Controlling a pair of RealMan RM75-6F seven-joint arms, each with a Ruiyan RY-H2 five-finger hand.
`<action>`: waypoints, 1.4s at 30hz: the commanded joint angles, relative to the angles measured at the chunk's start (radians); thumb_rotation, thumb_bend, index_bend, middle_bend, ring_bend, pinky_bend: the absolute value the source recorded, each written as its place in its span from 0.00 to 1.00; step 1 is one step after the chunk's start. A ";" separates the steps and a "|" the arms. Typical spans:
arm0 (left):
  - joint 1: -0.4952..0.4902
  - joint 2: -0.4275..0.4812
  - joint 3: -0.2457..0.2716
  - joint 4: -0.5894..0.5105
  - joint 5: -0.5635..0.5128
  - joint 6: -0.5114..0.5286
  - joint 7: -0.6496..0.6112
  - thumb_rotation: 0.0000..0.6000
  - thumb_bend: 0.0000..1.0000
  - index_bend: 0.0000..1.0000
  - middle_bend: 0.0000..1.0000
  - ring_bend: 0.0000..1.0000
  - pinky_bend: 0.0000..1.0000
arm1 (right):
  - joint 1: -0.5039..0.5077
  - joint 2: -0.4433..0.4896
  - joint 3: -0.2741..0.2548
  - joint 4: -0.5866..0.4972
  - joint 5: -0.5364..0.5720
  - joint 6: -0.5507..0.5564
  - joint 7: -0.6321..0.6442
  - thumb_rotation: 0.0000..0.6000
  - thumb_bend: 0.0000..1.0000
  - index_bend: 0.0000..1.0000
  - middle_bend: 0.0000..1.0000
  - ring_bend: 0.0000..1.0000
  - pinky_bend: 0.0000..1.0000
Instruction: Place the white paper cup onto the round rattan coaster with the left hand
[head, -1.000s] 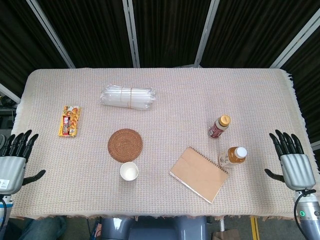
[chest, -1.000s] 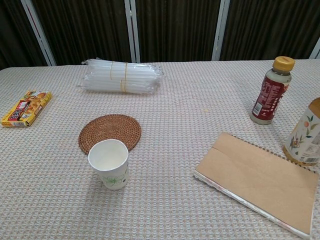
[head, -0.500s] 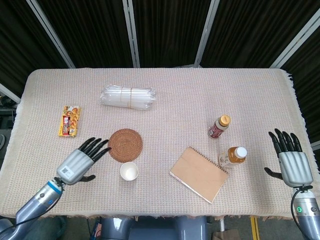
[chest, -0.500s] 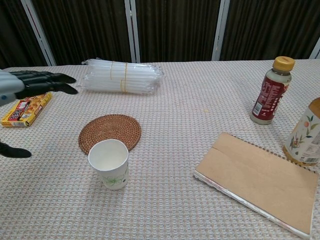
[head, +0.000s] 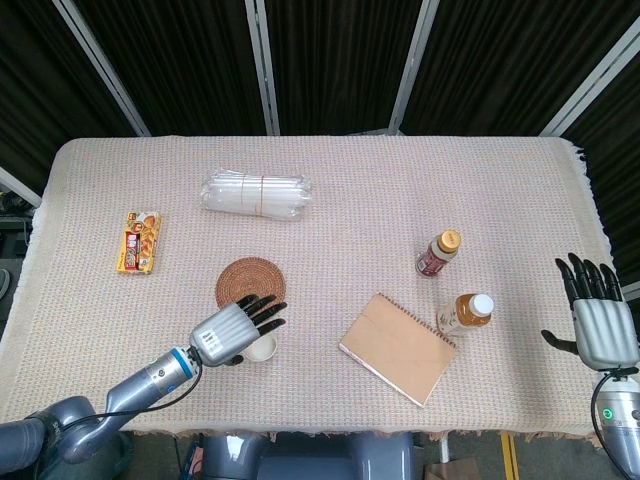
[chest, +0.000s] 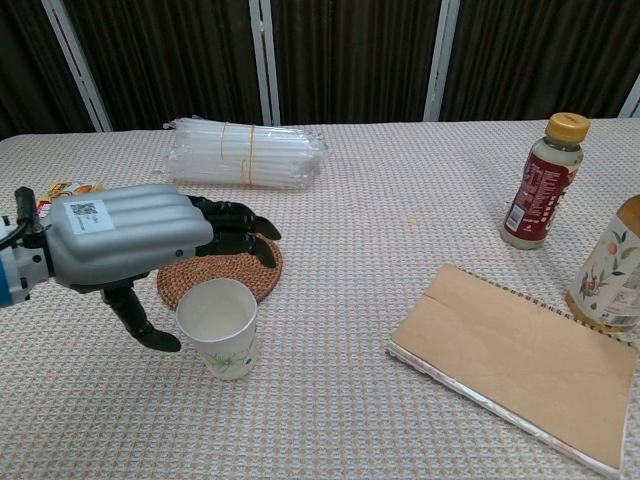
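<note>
The white paper cup (chest: 219, 328) stands upright on the cloth, just in front of the round rattan coaster (chest: 232, 277); from the head view the cup (head: 263, 348) sits below the coaster (head: 249, 277). My left hand (chest: 130, 238) hovers open right beside and above the cup, fingers stretched over the coaster, thumb down at the cup's left side; the head view shows this hand (head: 232, 327) partly covering the cup. It does not hold the cup. My right hand (head: 602, 318) stays open at the table's right edge.
A brown notebook (head: 398, 347) lies right of the cup. Two bottles (head: 438, 254) (head: 465, 313) stand further right. A bundle of clear plastic straws (head: 255, 194) lies at the back, a snack box (head: 139, 242) at the left.
My left hand has swept right from the table's left edge to the cup and now hangs over the coaster. The right hand drifted slightly rightward. The cup has not moved.
</note>
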 joint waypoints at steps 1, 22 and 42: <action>-0.016 -0.030 -0.002 0.022 -0.026 -0.016 0.018 1.00 0.00 0.28 0.17 0.15 0.30 | -0.001 0.003 0.001 -0.002 0.001 -0.005 0.008 1.00 0.00 0.00 0.00 0.00 0.00; -0.037 0.028 -0.107 -0.045 -0.161 0.080 0.082 1.00 0.01 0.46 0.39 0.33 0.47 | -0.009 0.016 0.007 -0.010 -0.010 -0.005 0.028 1.00 0.00 0.00 0.00 0.00 0.00; -0.129 -0.115 -0.140 0.221 -0.465 -0.013 0.102 1.00 0.00 0.45 0.38 0.32 0.46 | -0.008 0.015 0.015 -0.007 0.002 -0.021 0.018 1.00 0.00 0.00 0.00 0.00 0.00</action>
